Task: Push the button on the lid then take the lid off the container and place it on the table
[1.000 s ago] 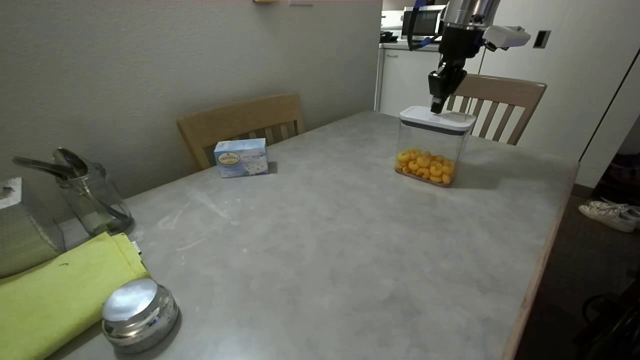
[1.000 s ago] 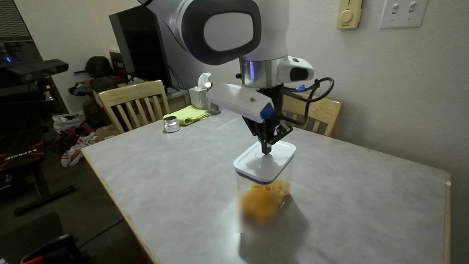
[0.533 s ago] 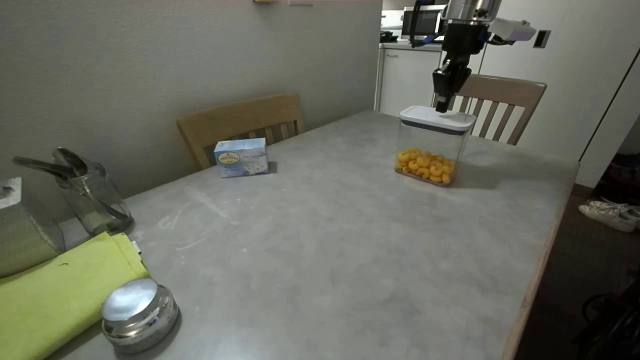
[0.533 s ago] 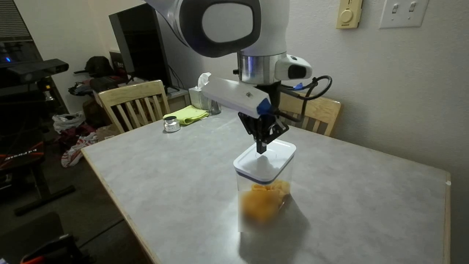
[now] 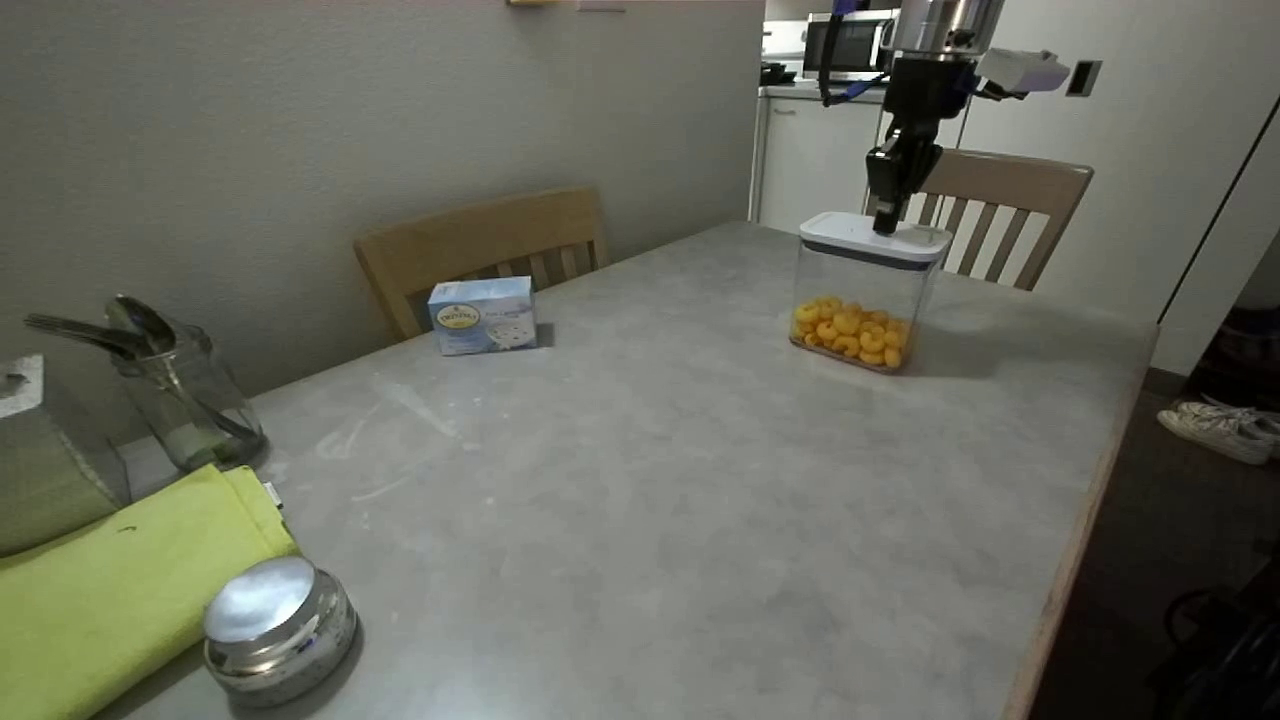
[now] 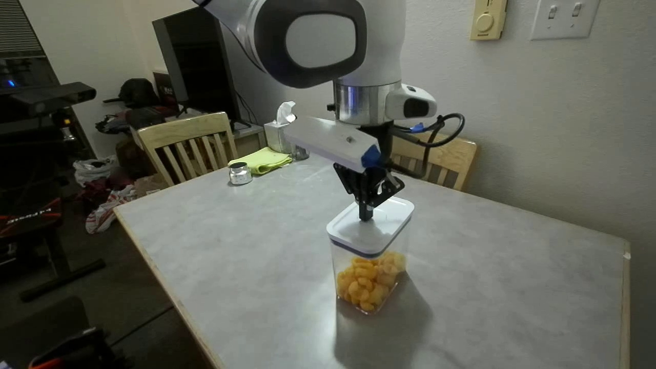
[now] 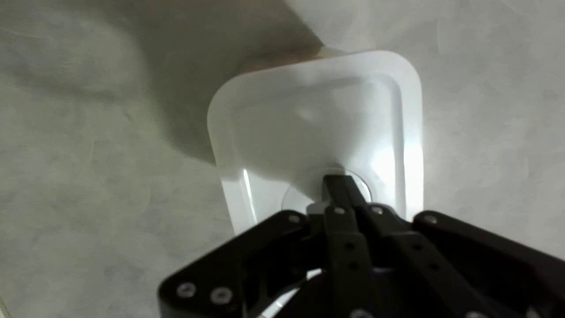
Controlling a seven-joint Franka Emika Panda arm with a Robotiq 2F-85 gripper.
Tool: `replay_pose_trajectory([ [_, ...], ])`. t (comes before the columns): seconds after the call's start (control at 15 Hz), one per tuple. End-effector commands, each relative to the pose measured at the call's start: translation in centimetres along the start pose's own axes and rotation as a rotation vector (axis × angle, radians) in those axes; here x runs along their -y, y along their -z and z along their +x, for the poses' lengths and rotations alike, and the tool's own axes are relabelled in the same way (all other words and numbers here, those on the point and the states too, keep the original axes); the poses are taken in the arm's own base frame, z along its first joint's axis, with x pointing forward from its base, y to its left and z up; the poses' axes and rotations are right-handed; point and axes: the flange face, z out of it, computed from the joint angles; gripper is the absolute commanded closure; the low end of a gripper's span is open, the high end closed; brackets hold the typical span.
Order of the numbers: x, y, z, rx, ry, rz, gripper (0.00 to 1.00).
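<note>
The white lid (image 5: 835,228) sits on the clear container (image 5: 850,285), which holds orange pieces and stands upright on the grey table (image 5: 640,480). The lid (image 6: 353,231) and container (image 6: 342,260) show in both exterior views. In the wrist view the lid (image 7: 287,123) fills the middle, and part of the round button (image 7: 297,197) shows around the fingertips. My gripper (image 7: 338,179) is shut, with its fingertips together and nothing between them. It points down at the button; the tips (image 6: 366,217) appear to touch it. The gripper (image 5: 885,228) hides part of the button.
A blue-white box (image 5: 484,318) stands near the table's wall side. At the far end are a silver round jar (image 5: 280,630), a yellow cloth (image 5: 140,590), a glass jar with utensils (image 5: 190,400) and a tissue box (image 6: 277,136). Chairs (image 6: 187,141) stand at the edges.
My shut gripper has shifted slightly sideways over the lid, then moved down so its tips are lower on the button. The lid and container have not moved.
</note>
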Motion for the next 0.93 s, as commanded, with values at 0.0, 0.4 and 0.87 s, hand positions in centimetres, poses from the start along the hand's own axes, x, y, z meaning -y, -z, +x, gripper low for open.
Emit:
replay_pose_trajectory([
  [0.0, -0.7, -2.9, 0.0, 0.005, 0.014, 0.014, 1.0],
  [0.4, -1.0, -4.4, -0.3, 0.014, 0.063, 0.114, 1.0],
  [0.87, -1.4, 1.1, 0.3, 0.031, 0.101, 0.01, 1.0],
])
